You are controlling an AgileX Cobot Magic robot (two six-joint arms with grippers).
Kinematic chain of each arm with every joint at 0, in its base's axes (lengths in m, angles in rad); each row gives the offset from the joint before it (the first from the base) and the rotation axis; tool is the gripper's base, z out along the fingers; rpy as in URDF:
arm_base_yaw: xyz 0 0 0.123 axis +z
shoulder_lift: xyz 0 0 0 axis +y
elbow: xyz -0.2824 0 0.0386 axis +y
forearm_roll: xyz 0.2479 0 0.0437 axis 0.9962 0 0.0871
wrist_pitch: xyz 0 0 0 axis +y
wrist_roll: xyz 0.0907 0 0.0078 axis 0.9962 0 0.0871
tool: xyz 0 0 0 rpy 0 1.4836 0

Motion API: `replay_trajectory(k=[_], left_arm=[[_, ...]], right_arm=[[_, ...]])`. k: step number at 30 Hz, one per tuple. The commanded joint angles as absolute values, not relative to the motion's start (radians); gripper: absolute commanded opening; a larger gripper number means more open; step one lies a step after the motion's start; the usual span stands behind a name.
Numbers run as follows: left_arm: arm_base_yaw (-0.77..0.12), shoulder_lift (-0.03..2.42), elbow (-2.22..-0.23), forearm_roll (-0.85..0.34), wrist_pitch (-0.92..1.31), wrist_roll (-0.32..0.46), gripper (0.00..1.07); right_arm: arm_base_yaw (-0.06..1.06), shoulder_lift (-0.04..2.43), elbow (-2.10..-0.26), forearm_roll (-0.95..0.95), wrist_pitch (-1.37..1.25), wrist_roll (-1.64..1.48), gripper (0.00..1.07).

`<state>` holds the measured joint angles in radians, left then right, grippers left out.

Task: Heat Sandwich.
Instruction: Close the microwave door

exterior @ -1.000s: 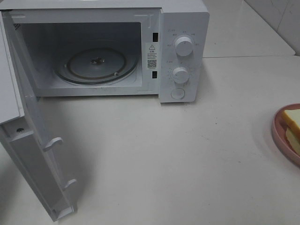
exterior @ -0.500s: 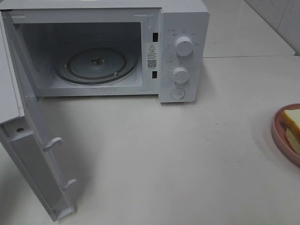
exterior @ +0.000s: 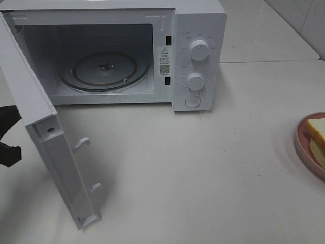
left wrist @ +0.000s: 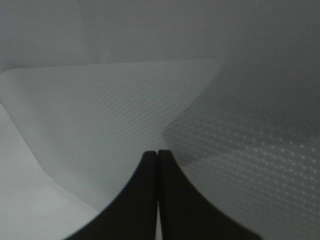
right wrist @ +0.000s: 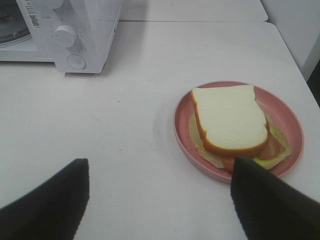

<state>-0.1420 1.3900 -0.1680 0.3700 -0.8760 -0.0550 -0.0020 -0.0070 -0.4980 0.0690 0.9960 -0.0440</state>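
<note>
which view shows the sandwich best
The right wrist view: the whole sandwich sits on its pink plate. The exterior high view catches only a cropped edge; the left wrist view shows none of it.

The microwave [exterior: 127, 51] cavity stands open, turntable [exterior: 104, 70] bare. Its door [exterior: 51, 137] juts toward the table's [exterior: 203, 168] front-left corner, blocking the left; bare table lies between it and the pink plate [exterior: 304, 147].

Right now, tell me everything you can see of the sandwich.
The sandwich lies flat on a round pink plate on the white table, right of the microwave. Its top slice is thick white bread with a tan crust, skewed over orange-red and pale yellow filling that sticks out at one side. Nothing else touches it; the right gripper hangs open, apart from it.
</note>
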Motion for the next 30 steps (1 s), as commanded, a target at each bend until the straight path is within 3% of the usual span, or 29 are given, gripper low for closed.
replay_trajectory(k=[1, 6, 10, 16, 19, 20, 22, 23, 25, 28, 30], left_arm=[[-0.19, 1.403, -0.188, 0.333, -0.888, -0.018, 0.0], [-0.249, 1.427, -0.219, 0.234, -0.88, 0.029, 0.0], [-0.326, 1.474, -0.254, 0.109, -0.878, 0.167, 0.0], [-0.399, 1.518, -0.291, -0.032, -0.866, 0.291, 0.0], [-0.477, 1.557, -0.355, -0.164, -0.814, 0.444, 0.0], [-0.477, 1.557, -0.355, -0.164, -0.814, 0.444, 0.0], [-0.512, 1.576, -0.386, -0.222, -0.797, 0.53, 0.0], [-0.539, 1.594, -0.416, -0.285, -0.788, 0.605, 0.0], [-0.549, 1.602, -0.43, -0.307, -0.783, 0.639, 0.0], [-0.578, 1.64, -0.493, -0.392, -0.771, 0.822, 0.0], [-0.583, 1.646, -0.503, -0.413, -0.769, 0.859, 0.0]], right_arm=[[-0.008, -0.031, -0.499, 0.059, 0.997, -0.047, 0.75], [-0.008, -0.031, -0.499, 0.058, 0.997, -0.045, 0.75], [-0.008, -0.031, -0.499, 0.058, 0.997, -0.045, 0.75], [-0.008, -0.031, -0.499, 0.058, 0.997, -0.045, 0.75], [-0.008, -0.031, -0.499, 0.058, 0.997, -0.045, 0.75], [-0.008, -0.031, -0.499, 0.058, 0.997, -0.045, 0.75], [-0.008, -0.031, -0.499, 0.058, 0.997, -0.045, 0.75], [-0.008, -0.031, -0.499, 0.058, 0.997, -0.044, 0.75], [-0.008, -0.031, -0.499, 0.058, 0.997, -0.043, 0.75], [-0.008, -0.031, -0.499, 0.058, 0.997, -0.043, 0.75], [-0.008, -0.031, -0.499, 0.058, 0.997, -0.043, 0.75]])
